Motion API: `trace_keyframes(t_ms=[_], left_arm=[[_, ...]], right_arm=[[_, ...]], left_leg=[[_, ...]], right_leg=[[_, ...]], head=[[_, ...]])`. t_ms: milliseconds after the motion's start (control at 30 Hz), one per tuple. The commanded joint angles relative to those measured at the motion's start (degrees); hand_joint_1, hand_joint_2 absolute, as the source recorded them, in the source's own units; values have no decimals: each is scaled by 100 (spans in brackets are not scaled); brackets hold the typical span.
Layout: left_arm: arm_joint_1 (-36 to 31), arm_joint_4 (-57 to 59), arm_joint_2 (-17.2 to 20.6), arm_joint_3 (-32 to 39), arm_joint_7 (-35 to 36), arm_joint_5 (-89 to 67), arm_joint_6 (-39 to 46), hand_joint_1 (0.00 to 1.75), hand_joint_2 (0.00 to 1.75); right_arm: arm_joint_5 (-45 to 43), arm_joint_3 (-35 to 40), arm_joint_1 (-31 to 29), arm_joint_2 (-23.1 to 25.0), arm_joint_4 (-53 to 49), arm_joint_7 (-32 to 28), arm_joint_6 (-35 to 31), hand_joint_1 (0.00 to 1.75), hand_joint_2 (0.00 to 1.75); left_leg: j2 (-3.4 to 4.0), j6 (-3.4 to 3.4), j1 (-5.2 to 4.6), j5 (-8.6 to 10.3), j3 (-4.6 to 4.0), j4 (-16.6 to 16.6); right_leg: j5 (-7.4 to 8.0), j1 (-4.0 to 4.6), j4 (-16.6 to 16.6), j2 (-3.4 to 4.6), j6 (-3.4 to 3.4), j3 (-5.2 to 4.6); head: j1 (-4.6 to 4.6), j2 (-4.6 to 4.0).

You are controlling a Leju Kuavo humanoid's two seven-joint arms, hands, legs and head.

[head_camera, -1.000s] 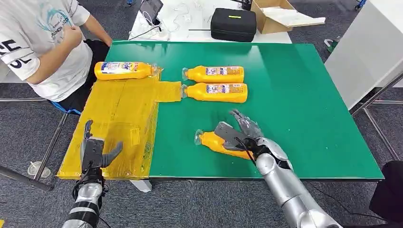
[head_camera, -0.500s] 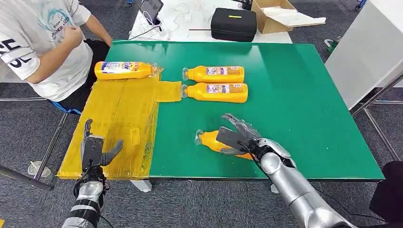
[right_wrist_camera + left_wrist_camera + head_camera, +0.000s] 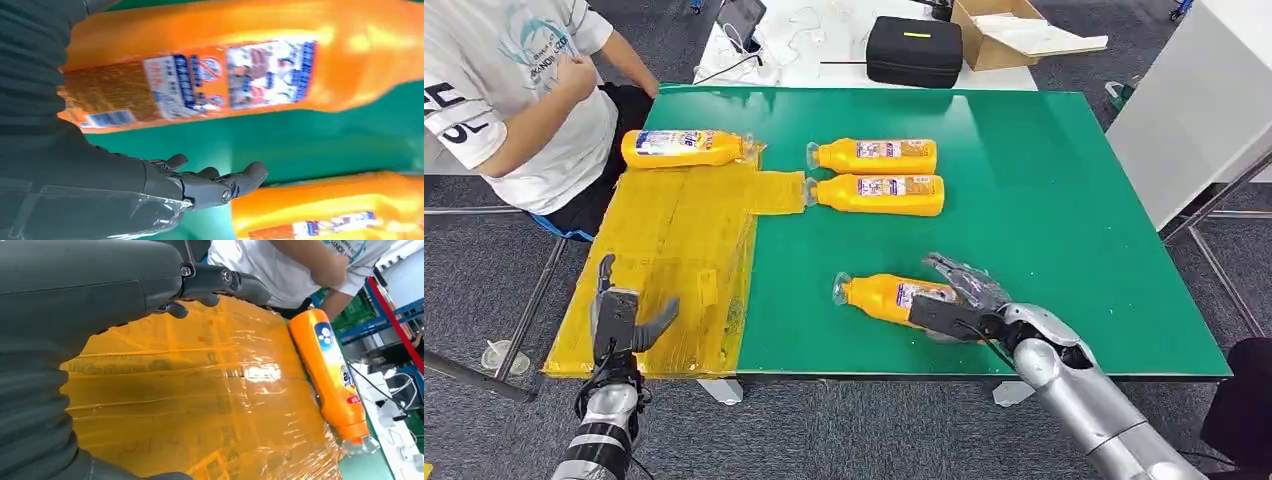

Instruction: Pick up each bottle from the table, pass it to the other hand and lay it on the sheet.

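The nearest orange bottle (image 3: 886, 296) lies on its side on the green table (image 3: 1044, 200), clear cap toward the sheet. My right hand (image 3: 959, 300) is at its base end, fingers (image 3: 964, 275) spread over the far side and the thumb on the near side, not closed. The right wrist view has this bottle (image 3: 225, 75) close by the palm with the fingers (image 3: 220, 185) stretched out past it. Two more bottles (image 3: 874, 156) (image 3: 879, 194) lie side by side further back. A fourth bottle (image 3: 682, 148) lies on the yellow sheet (image 3: 674, 240). My left hand (image 3: 624, 320) hovers open over the sheet's near edge.
A person in a white shirt (image 3: 504, 90) sits at the table's far left corner, beside the sheet. Behind the green table stand a black case (image 3: 914, 50) and a cardboard box (image 3: 1009, 30). A white cabinet (image 3: 1194, 100) is at the right.
My right hand has slid back along the near bottle toward its base, uncovering the label. The bottle still lies at about the same slant across the table. My left hand has barely moved.
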Motion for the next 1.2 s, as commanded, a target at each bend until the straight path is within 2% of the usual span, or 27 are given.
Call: trace_keyframes(t_ms=[33,100,167,200,300,333,500,567,600,667,700,800,833,867,933,967,1000,1067,1200], left_arm=[[-110,254,78,-91,9,2,-38,0,175],[-110,254,78,-91,9,2,-38,0,175],[-110,254,78,-91,9,2,-38,0,175],[-110,254,78,-91,9,2,-38,0,175],[-120,265,80,-97,9,-2,-48,0,175],[-124,276,77,-95,9,-3,-53,0,175],[-150,360,46,-94,9,-50,-76,0,175],[-174,388,36,-95,9,-63,-75,0,175],[-195,410,30,-103,9,-75,-89,0,175],[-224,447,10,-107,9,-89,-85,0,175],[-234,463,1,-117,9,-96,-101,0,175],[-248,501,-22,-126,9,-107,-95,0,175],[-249,520,-24,-138,9,-115,-103,0,175],[-248,521,-29,-141,9,-117,-103,0,175],[-245,536,-32,-152,9,-125,-105,0,175],[-254,546,-30,-149,9,-124,-98,0,175],[-259,549,-28,-149,9,-122,-100,0,175],[-267,543,-30,-154,9,-120,-105,0,175],[-280,534,-38,-150,9,-116,-96,0,175]], right_arm=[[71,292,75,-412,-160,211,103,0,175],[71,292,75,-412,-160,211,103,0,175],[71,292,75,-412,-160,211,103,0,175],[71,292,75,-412,-160,211,103,0,175],[89,292,35,-365,-55,251,116,0,175],[94,286,36,-349,-14,276,121,0,175],[186,169,1,-86,645,384,56,0,175],[190,130,-50,-9,895,395,54,0,175],[194,115,-88,38,1048,413,77,0,175],[189,67,-142,125,1303,414,76,0,175],[153,33,-151,171,1416,389,94,0,175],[106,-24,-150,239,1565,349,93,3,175],[75,-49,-143,260,1597,330,100,37,175],[75,-52,-136,250,1605,329,99,106,175],[69,-61,-126,253,1618,328,100,133,175],[54,-80,-122,252,1629,319,104,152,175],[37,-93,-112,252,1632,308,120,164,175],[24,-125,-98,256,1627,297,121,173,175],[-41,-233,-21,339,1551,212,65,175,175]], left_leg=[[-4,8,-5,-7,23,-5],[1,5,-4,-4,11,-3],[10,10,-7,-11,34,-5],[5,4,-4,-3,6,-3],[5,5,-3,-3,8,-3],[10,10,-6,-11,36,-7],[4,4,0,-2,8,-5],[10,11,-3,-9,41,-13],[6,5,-1,-3,16,-6],[15,11,-4,-9,42,-11],[7,4,2,-2,11,-5],[5,4,1,-1,16,-7],[4,7,1,-3,29,-10],[3,5,0,-2,24,-8],[6,6,0,-4,28,-9],[6,5,3,-3,22,-7],[8,4,2,-3,26,-6],[13,5,1,-4,32,-6],[10,4,2,-1,32,-4]], right_leg=[[-10,-2,-3,-12,-6,26],[-4,-2,-1,-4,-4,13],[-10,-2,-3,-2,-9,34],[-2,-2,-1,0,-4,7],[-3,-1,-1,-2,-5,9],[-11,-1,-3,-3,-11,35],[0,2,-6,-1,-3,10],[-6,1,-14,-2,-8,42],[-1,1,-8,0,-4,18],[-5,1,-12,3,-9,41],[1,3,-7,2,-4,14],[1,3,-9,-1,-5,18],[-2,5,-12,-6,-8,32],[-2,3,-9,-5,-7,25],[-2,3,-10,-3,-8,29],[0,5,-10,-1,-6,22],[0,5,-9,0,-5,23],[0,4,-8,0,-6,28],[2,4,-7,-1,-5,26]], head=[[0,-2],[0,-2],[0,-2],[0,-2],[0,-2],[0,-2],[0,-2],[0,-2],[0,-2],[0,0],[2,-2],[0,-2],[0,-2],[0,-2],[2,0],[-2,-2],[0,-2],[0,-2],[0,0]])
